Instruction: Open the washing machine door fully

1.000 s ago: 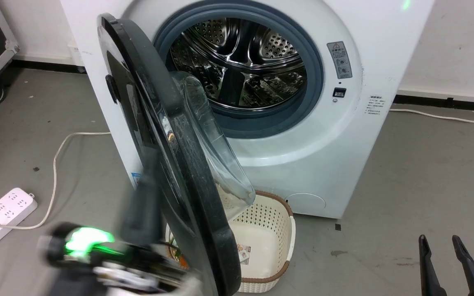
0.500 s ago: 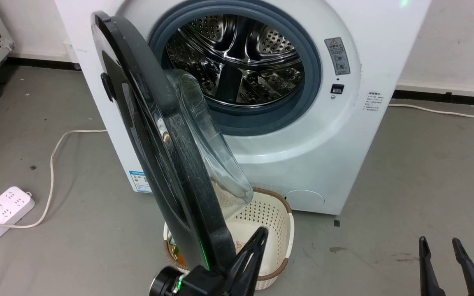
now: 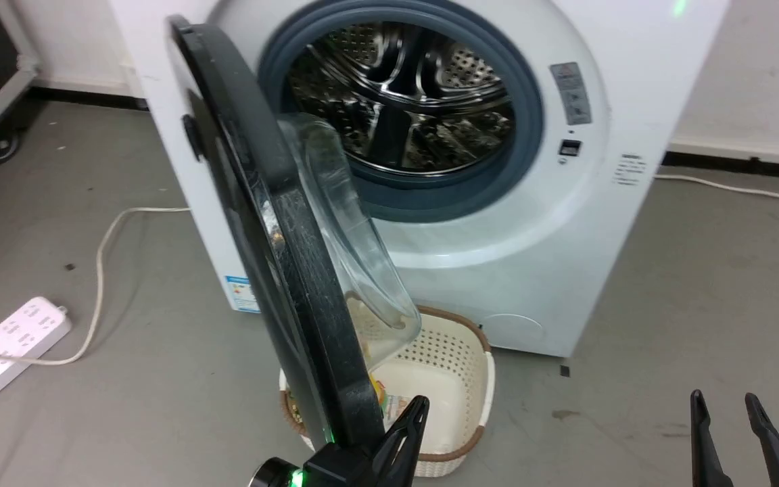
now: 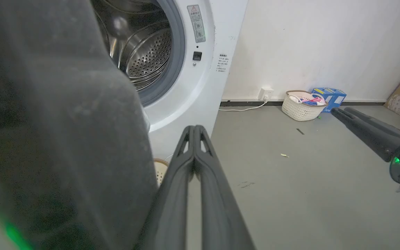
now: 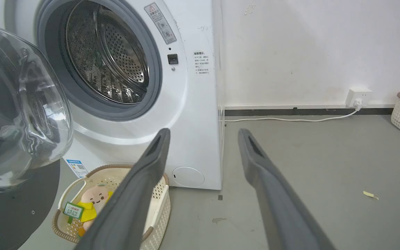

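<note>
Left tool [image 3: 418, 408] rises from the bottom edge of the head view with its two fingers pressed together and nothing between them. It sits just beside the lower rim of the washing machine door [image 3: 295, 257]; whether they touch I cannot tell. The door stands swung out from the washing machine [image 3: 531, 257], seen almost edge-on, with its glass bowl [image 3: 352, 250] facing the open steel drum [image 3: 403, 88]. Under the door's lower end a cream basket [image 3: 450, 345] sits on the grey floor [image 3: 667, 284]. The right tool [image 3: 724, 400] is at the lower right, well apart from the machine, its fingers spread and empty. A white power strip [image 3: 11, 345] lies on the floor to the left.

From the left wrist, the closed fingers point toward the machine's lower front, with the door's dark, blurred face just to their left. The right tool shows at the right edge, above the floor. By the far wall stand a second basket [image 4: 300, 111] and a blue box [image 4: 329, 95].

From the right wrist, that tool's fingers stand wide apart with nothing between them, aimed at the machine's front. The glass bowl bulges in at the left, and the cream basket below it holds a plush toy [image 5: 96, 203].
</note>
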You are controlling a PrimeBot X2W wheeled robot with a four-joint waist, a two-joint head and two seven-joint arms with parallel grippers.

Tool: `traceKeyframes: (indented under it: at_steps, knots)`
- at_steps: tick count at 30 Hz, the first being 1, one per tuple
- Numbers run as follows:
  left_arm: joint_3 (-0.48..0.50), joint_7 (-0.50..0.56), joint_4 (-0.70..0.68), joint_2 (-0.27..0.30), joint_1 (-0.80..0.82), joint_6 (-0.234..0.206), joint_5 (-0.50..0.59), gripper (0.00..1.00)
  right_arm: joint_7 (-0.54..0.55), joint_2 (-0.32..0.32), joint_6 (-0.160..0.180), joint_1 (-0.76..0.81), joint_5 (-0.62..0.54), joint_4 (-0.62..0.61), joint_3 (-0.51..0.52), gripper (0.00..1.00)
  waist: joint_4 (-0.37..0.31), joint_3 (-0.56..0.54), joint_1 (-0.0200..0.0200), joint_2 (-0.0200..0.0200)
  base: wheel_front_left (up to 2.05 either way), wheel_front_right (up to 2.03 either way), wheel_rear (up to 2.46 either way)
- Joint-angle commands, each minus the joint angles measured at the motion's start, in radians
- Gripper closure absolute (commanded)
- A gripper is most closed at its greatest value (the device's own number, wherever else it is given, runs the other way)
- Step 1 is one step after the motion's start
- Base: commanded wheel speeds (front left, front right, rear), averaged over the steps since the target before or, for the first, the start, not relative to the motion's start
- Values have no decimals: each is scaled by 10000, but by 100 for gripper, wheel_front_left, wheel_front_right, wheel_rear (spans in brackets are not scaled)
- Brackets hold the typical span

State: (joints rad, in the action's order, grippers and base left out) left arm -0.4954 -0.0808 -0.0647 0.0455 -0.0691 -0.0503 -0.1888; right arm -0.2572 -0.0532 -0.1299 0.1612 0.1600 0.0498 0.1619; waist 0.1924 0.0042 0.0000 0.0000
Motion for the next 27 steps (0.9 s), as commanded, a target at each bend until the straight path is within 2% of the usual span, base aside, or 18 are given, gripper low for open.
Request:
traceKeyframes:
  at_steps: [1, 10, 16, 27]
  knots:
    - [165, -68, 92, 93, -24, -90, -59, 100, -45, 30, -8, 73, 94, -1, 0, 0, 249, -69, 0, 0, 0, 0, 0]
    - [260, -8, 69, 375, -197, -152, -126, 100, -45, 30, -8, 284, 251, 38, -41, 0, 1810, -366, 0, 0, 0, 0, 0]
    - [568, 18, -90, 596, -284, -346, -207, 100, -45, 30, -8, 304, 338, 85, -116, 0, 2957, -478, 0, 0, 0, 0, 0]
    - [2117, -487, -616, 966, -601, -1245, -673, 100, -45, 30, -8, -427, -131, 373, -778, 0, 3373, 85, 0, 0, 0, 0, 0]
